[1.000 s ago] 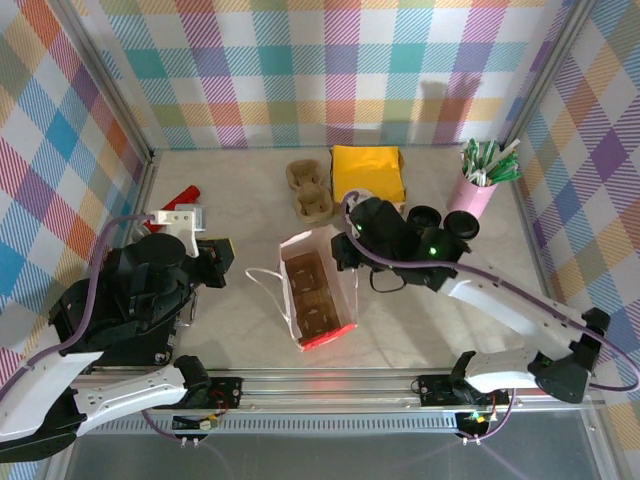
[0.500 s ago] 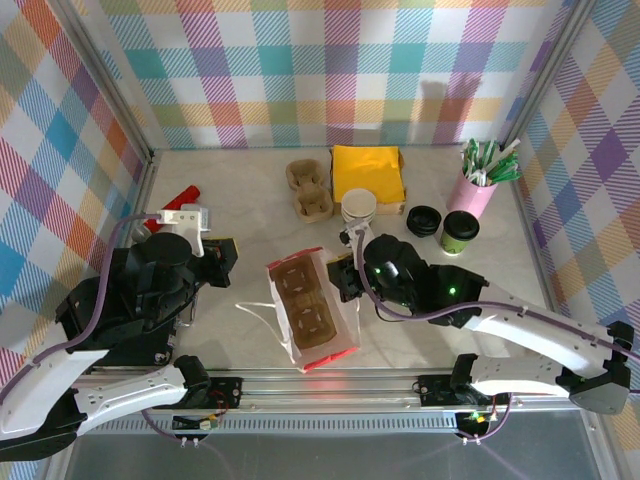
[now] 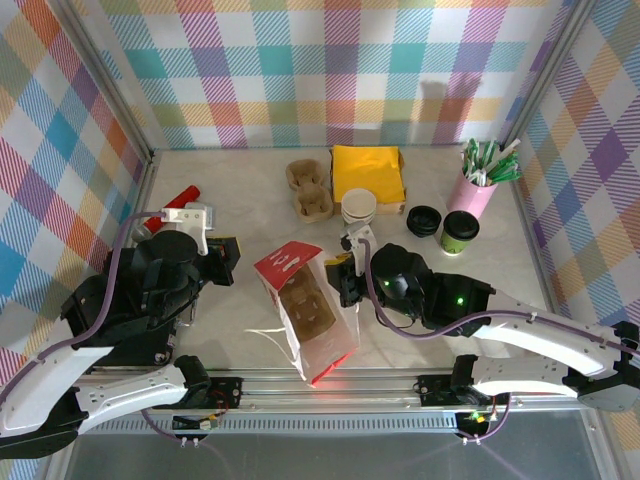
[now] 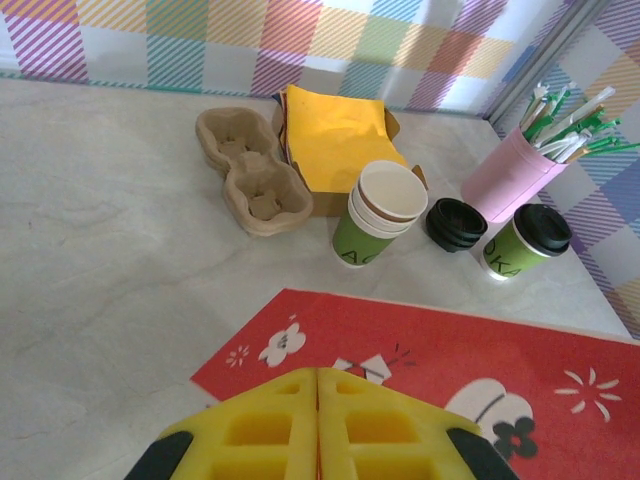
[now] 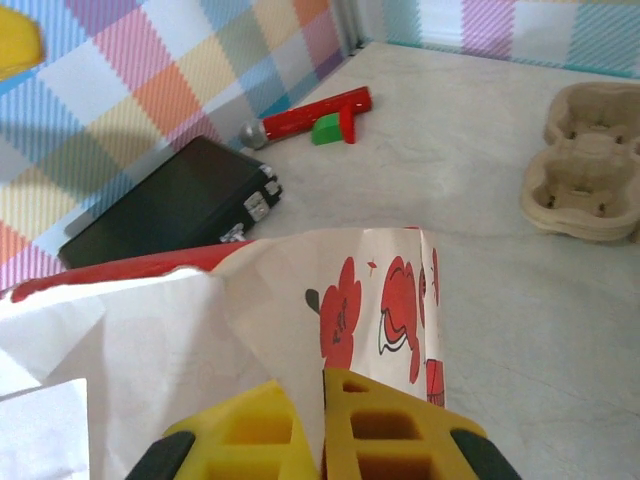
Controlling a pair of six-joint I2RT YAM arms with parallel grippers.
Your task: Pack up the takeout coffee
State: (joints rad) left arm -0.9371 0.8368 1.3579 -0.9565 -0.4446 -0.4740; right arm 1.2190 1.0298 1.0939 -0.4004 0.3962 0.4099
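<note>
A small white-and-green paper cup of takeout coffee (image 3: 460, 232), capped with a round black plastic lid, stands unpacked on the pale tabletop (image 3: 230, 185) at right of centre in the overhead view, just beside a loose black plastic lid (image 3: 424, 220) and a pink tub of green-and-white stirrers (image 3: 472, 190).

At lower centre, a red-and-white printed paper bag (image 3: 305, 325) is propped up with its mouth open. A brown moulded-pulp cup carrier (image 3: 308, 305) already sits inside it. The right claw (image 3: 346, 284) is pinched closed on the bag's white rim, the paper running between its yellow fingers (image 5: 375, 430) in the right wrist view. The left claw (image 3: 226, 258) waits at the bag's left, fully closed with nothing seen between its fingers (image 4: 250, 435).

By these pictures the bag looks ready but the job is barely half done: the coffee has yet to be picked up, carried over and seated in the carrier.

Untouched at upper centre are a stack of lidless white-and-green paper cups (image 3: 358, 210), a second pulp carrier (image 3: 308, 190) and a pile of yellow napkins (image 3: 367, 172).

Dark lettering shows on the cups' green bands (image 4: 350, 255) in the left wrist view, but only in part, and no whole word can be made out. The bag carries flower motifs (image 4: 281, 345) and no legible text.
</note>
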